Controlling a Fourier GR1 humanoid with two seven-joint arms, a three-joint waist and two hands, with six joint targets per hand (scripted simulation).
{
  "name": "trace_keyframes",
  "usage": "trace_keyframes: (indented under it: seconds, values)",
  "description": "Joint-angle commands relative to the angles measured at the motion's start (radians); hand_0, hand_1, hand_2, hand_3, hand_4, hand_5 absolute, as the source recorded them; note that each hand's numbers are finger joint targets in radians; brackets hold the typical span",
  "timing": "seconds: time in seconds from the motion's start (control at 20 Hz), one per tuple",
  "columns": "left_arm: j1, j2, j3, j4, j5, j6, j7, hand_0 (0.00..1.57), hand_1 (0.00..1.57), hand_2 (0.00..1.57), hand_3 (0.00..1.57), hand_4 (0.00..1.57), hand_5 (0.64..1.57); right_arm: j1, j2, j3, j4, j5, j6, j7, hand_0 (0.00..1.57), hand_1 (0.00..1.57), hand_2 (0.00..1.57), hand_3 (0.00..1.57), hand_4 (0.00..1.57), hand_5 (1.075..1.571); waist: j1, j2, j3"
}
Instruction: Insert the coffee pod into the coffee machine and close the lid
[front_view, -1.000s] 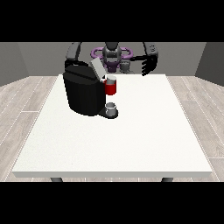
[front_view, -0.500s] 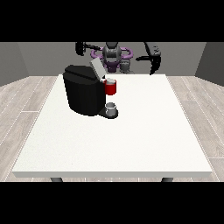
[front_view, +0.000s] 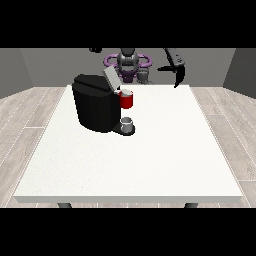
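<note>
The black coffee machine (front_view: 96, 104) stands on the left half of the white table (front_view: 150, 160). Its grey lid (front_view: 110, 78) is tilted up and open. A red part (front_view: 127, 100) juts from its front, and a small grey cup (front_view: 128, 124) sits on the base below it. The coffee pod sits in the red part. The hand at the view's right (front_view: 178, 73) hangs high above the far right edge, holding nothing I can see. The hand at the view's left (front_view: 95, 49) shows only as a dark tip at the scene's top.
The table's near half and right side hold nothing but bare white surface. Wooden floor surrounds the table, and grey walls stand behind the robot.
Both arms have moved away from the machine. The hand at the view's right moved right; the other climbed to the scene's top. The lid stays open.
</note>
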Motion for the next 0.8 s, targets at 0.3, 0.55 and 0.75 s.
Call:
trace_keyframes:
  seconds: [0.3, 0.55, 0.75]
  values:
    - [-0.017, 0.010, -0.028, -0.150, 0.078, -0.048, 0.013, 0.00, 0.00, 0.00, 0.00, 0.19, 1.571, -0.214, -0.028, -0.066, 0.012, 0.038, -0.076, 0.108, 0.00, 0.00, 0.00, 0.00, 0.28, 1.571, 0.089, 0.177, 0.0005]
    - [0.058, -0.028, -0.118, -0.207, 0.004, -0.015, -0.108, 0.00, 0.00, 0.00, 0.00, 0.21, 1.571, -0.267, 0.007, -0.027, 0.101, 0.142, -0.205, 0.089, 0.00, 0.00, 0.00, 0.00, 0.23, 1.571, 0.136, 0.215, 0.0003]
    - [0.044, -0.038, -0.129, -0.313, 0.065, -0.040, 0.039, 0.00, 0.00, 0.00, 0.00, 0.28, 1.571, -0.352, -0.001, -0.154, 0.197, 0.073, -0.158, 0.080, 0.00, 0.00, 0.00, 0.00, 0.35, 1.571, 0.158, 0.236, 0.0006]
